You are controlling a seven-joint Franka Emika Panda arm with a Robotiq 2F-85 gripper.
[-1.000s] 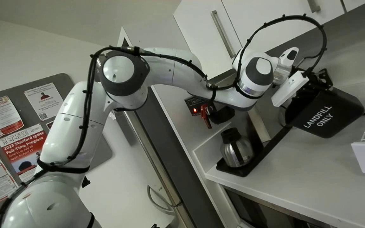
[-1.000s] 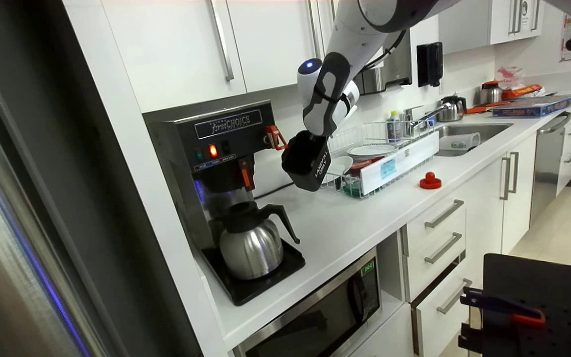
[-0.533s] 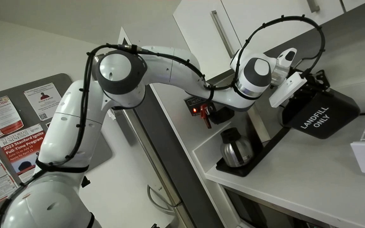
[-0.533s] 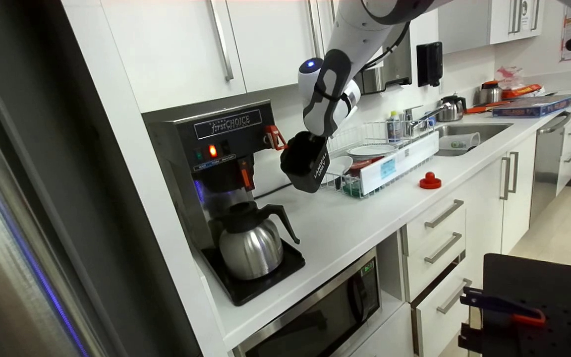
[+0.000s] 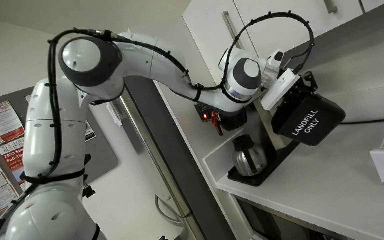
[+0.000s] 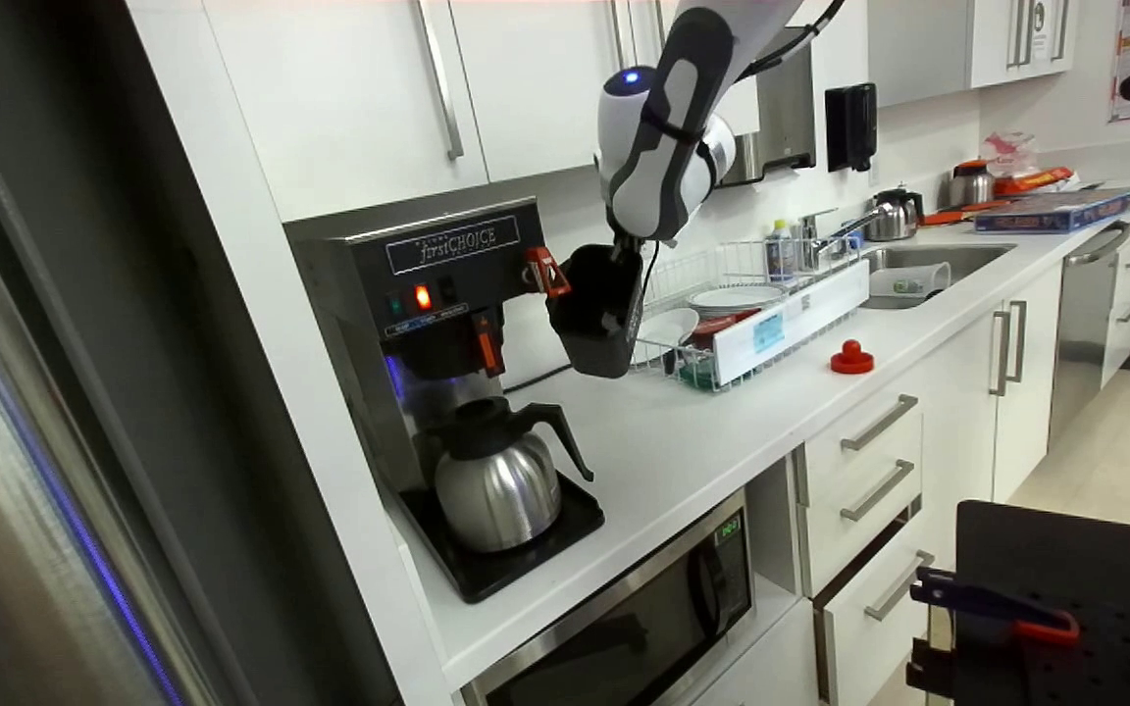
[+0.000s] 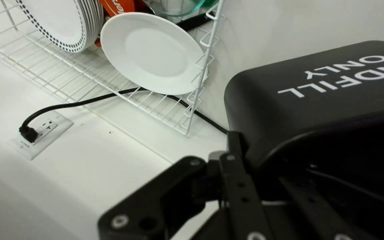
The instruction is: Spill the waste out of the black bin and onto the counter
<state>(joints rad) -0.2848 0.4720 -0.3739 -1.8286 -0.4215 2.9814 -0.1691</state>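
Note:
The black bin (image 5: pixel 308 121) with white "LANDFILL ONLY" lettering hangs in the air above the white counter (image 5: pixel 342 176). My gripper (image 5: pixel 308 91) is shut on its rim; in the wrist view the gripper (image 7: pixel 260 158) has one finger outside the wall and the other in the dark inside. The bin (image 6: pixel 592 319) lies tipped on its side, its open mouth toward the coffee maker side. The bin also fills the right of the wrist view (image 7: pixel 298 100). The waste does not show; the bin's inside is too dark to tell.
A coffee maker (image 6: pixel 457 255) with a steel carafe (image 6: pixel 496 490) on a black tray stands beside the bin. A wire dish rack (image 6: pixel 791 324) with plates (image 7: pixel 155 53) is on the bin's other side. Cabinets (image 5: pixel 218 30) hang above. A red knob-shaped piece (image 6: pixel 851 359) lies on the counter.
The arm has carried the bin toward the coffee maker, leftward in an exterior view, with the elbow swinging left. The bin stays tipped, turned slightly more toward the coffee maker.

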